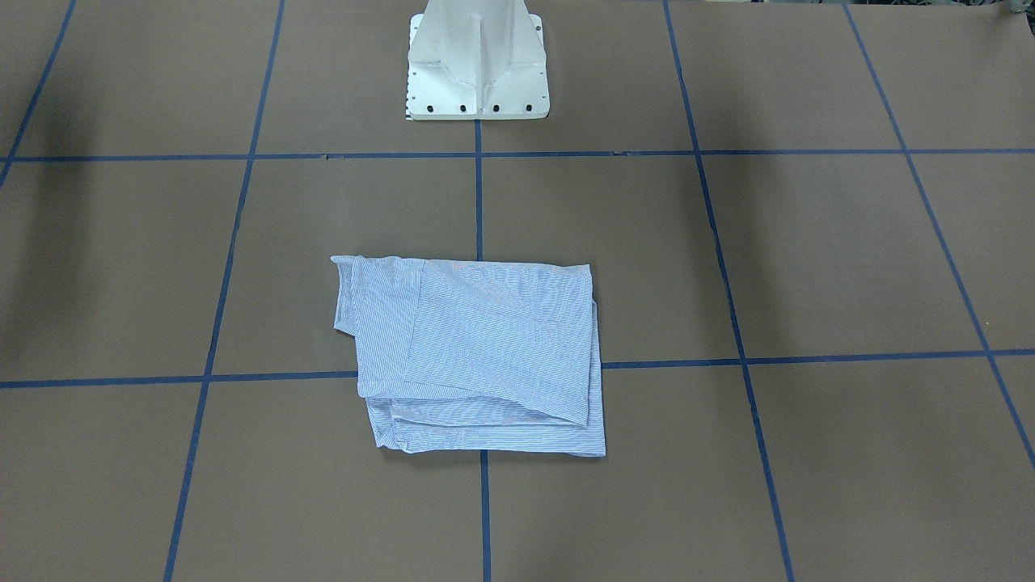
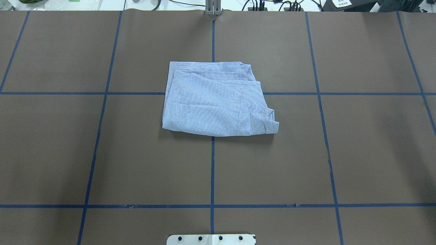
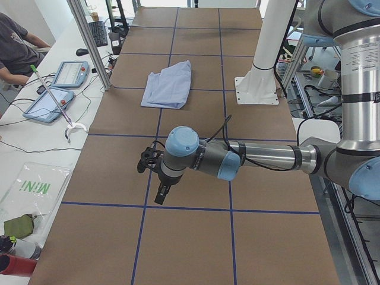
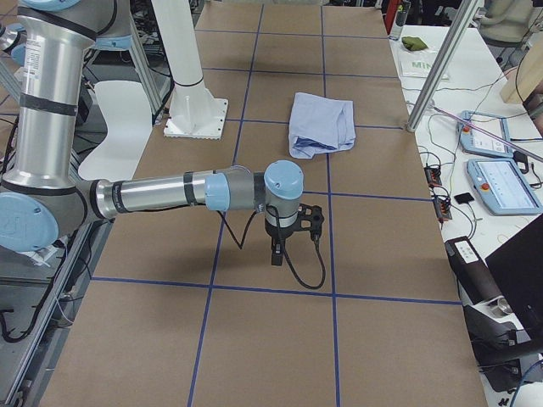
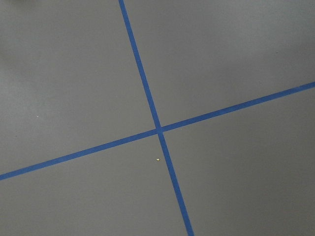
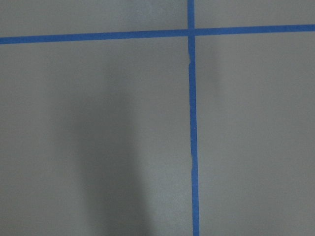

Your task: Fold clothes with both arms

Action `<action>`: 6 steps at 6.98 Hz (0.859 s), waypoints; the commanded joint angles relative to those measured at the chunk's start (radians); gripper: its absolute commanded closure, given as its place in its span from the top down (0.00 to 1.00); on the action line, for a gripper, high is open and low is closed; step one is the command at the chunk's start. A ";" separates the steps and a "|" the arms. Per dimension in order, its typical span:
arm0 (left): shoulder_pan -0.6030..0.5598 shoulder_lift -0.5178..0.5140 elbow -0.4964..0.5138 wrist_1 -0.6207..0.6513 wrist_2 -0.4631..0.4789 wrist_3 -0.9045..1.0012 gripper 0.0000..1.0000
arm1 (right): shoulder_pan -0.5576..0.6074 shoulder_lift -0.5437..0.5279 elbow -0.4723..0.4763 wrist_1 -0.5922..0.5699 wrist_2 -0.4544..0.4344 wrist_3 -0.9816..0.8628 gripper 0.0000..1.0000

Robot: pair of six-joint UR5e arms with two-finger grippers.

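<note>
The light blue-and-white striped shirt (image 1: 477, 356) lies folded into a rough rectangle in the middle of the brown table, with several layers showing at its edges. It also shows in the overhead view (image 2: 214, 102), the exterior left view (image 3: 169, 85) and the exterior right view (image 4: 321, 125). My left gripper (image 3: 159, 193) hangs above the table near its left end, far from the shirt. My right gripper (image 4: 278, 253) hangs above the table near its right end, also far from the shirt. Both show only in the side views, so I cannot tell if they are open or shut. Both wrist views show only bare table and blue tape lines.
The white pedestal base (image 1: 477, 73) stands on the robot's side of the shirt. Blue tape lines (image 2: 212, 170) divide the table into squares. Aluminium posts (image 3: 89, 41) stand at the far edge. Beyond are tablets (image 3: 50, 104), cables and a seated person (image 3: 15, 47).
</note>
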State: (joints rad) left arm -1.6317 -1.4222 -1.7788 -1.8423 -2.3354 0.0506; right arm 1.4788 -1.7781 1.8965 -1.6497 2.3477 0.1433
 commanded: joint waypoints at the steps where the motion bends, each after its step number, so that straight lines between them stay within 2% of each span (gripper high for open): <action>1: -0.004 0.012 -0.019 0.001 -0.001 -0.026 0.99 | -0.002 0.003 -0.011 0.001 0.007 0.010 1.00; 4: -0.005 0.026 -0.039 -0.012 -0.010 -0.023 1.00 | -0.002 0.012 -0.030 0.001 0.010 0.001 1.00; 6: -0.005 0.031 -0.099 -0.012 -0.007 -0.023 1.00 | -0.003 0.026 -0.033 0.001 0.019 0.004 1.00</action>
State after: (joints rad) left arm -1.6368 -1.3926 -1.8542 -1.8542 -2.3430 0.0282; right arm 1.4766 -1.7619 1.8654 -1.6490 2.3632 0.1461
